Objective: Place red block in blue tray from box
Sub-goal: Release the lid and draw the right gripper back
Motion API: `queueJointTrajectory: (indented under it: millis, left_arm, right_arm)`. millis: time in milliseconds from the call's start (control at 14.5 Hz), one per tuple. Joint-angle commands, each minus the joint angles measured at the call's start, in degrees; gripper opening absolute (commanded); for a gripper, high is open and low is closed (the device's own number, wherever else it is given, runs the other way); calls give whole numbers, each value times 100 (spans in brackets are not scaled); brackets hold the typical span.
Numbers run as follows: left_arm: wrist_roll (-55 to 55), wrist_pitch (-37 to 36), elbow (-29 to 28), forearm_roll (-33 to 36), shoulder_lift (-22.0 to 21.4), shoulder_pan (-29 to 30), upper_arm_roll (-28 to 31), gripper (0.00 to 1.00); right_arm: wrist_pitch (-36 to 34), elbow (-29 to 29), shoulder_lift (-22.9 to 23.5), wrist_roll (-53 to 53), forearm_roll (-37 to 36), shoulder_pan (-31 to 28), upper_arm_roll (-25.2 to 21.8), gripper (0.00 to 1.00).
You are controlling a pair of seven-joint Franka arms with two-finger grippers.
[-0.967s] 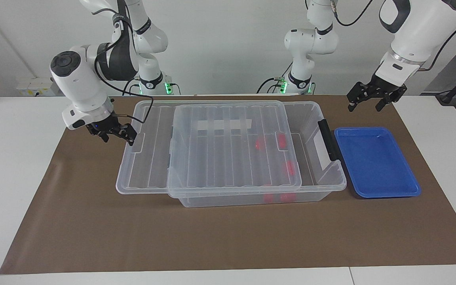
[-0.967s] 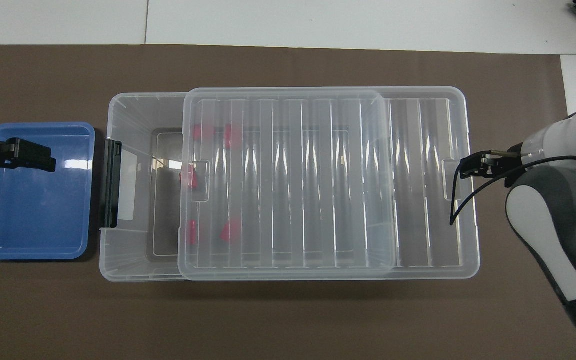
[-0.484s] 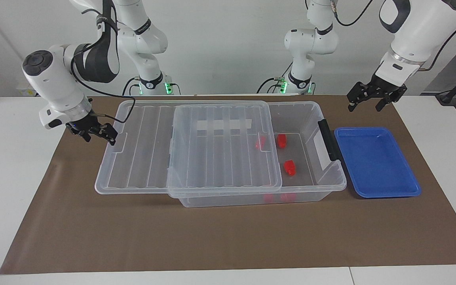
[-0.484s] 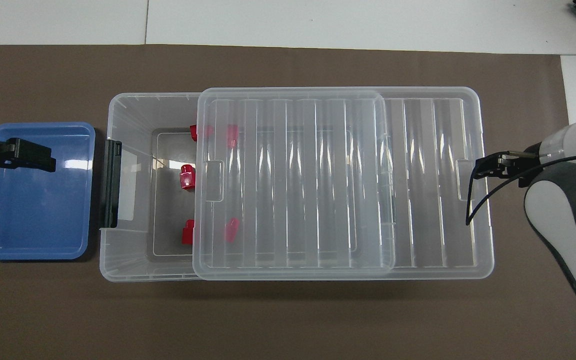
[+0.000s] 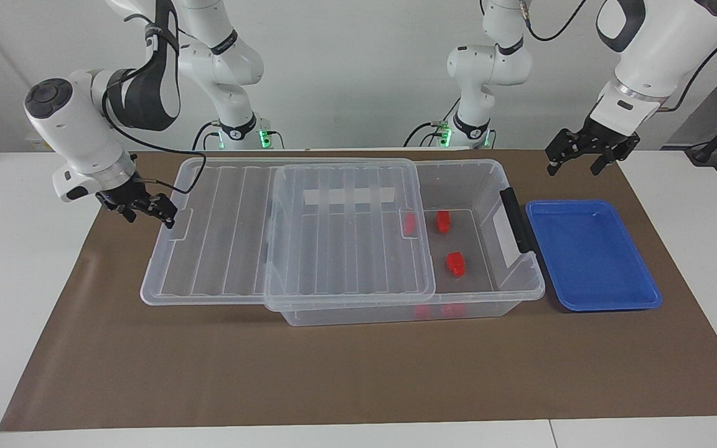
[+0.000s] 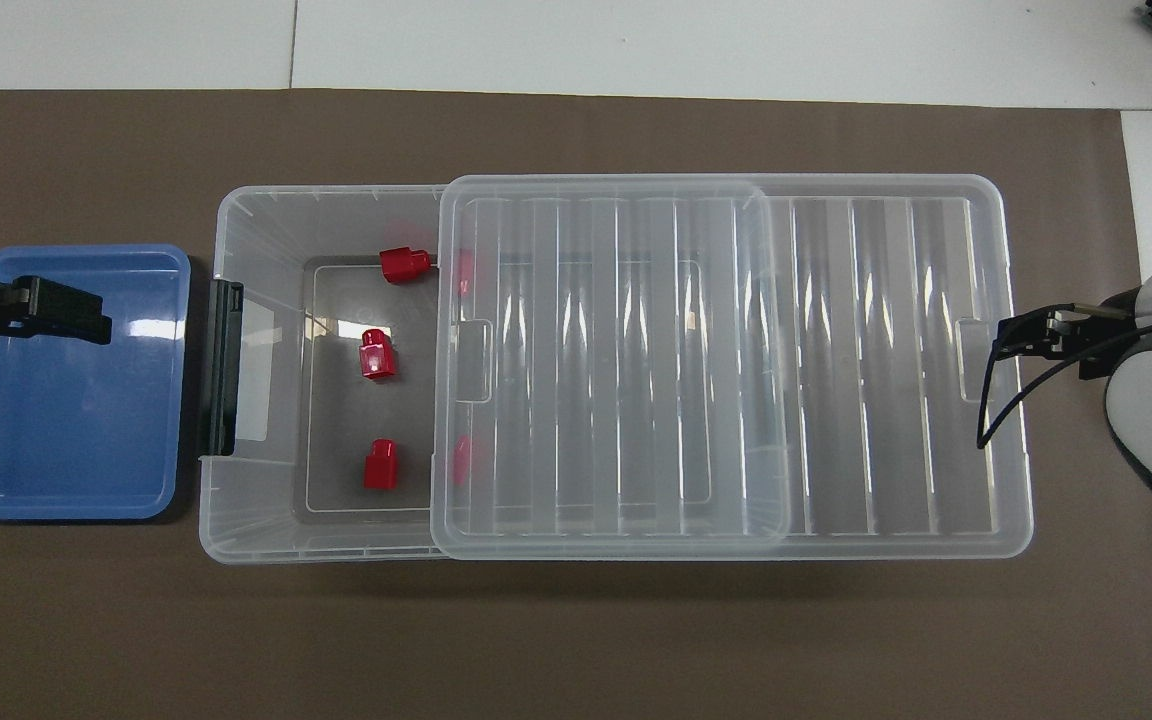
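Note:
The clear box (image 5: pixel 523 291) (image 6: pixel 236 530) lies along the middle of the brown mat. Its ribbed lid (image 5: pixel 221 249) (image 6: pixel 836 350) is slid partway off toward the right arm's end. My right gripper (image 5: pixel 165 214) (image 6: pixel 1004 335) is at the notch in the lid's end edge, open. Three red blocks (image 5: pixel 443 221) (image 6: pixel 376 354) lie uncovered on the box floor; others show dimly under the lid (image 6: pixel 459 458). The empty blue tray (image 5: pixel 589 255) (image 6: pixel 66 420) sits beside the box's latch end. My left gripper (image 5: pixel 576 167) (image 6: pixel 86 315) waits open in the air by the tray.
A black latch (image 5: pixel 516 219) (image 6: pixel 226 365) and a white label are on the box's end wall facing the tray. The brown mat (image 5: pixel 358 373) covers the table, with white tabletop (image 5: pixel 10 261) at both ends.
My right gripper has moved toward the right arm's end of the table and the lid has slid with it, uncovering three red blocks. The left arm has not moved.

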Motion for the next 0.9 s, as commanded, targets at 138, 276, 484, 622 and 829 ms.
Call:
queueJointTrajectory:
  millis: [138,276,484,622,829]
  left_arm:
    - [-63,75,-118,87,-113,27,-40,100]
    - [-54,75,-118,87,-113,27,-40,100]
    - [-63,75,-118,87,-113,27,-40,100]
    - [-63,75,-118,87,-113,27,-40,100]
    - [-54,75,-118,87,-113,27,-40,100]
  right_arm:
    - [-27,71,-120,-165,62,-12,63,100]
    - [-36,141,-138,-156,0,41,72,100]
    - [-114,212,-261,62,-44,242,72,100]
    - [-263,291,-349,282,-140,462,72,100]
    - [-589,607,-367,476,-289,744,81,100]
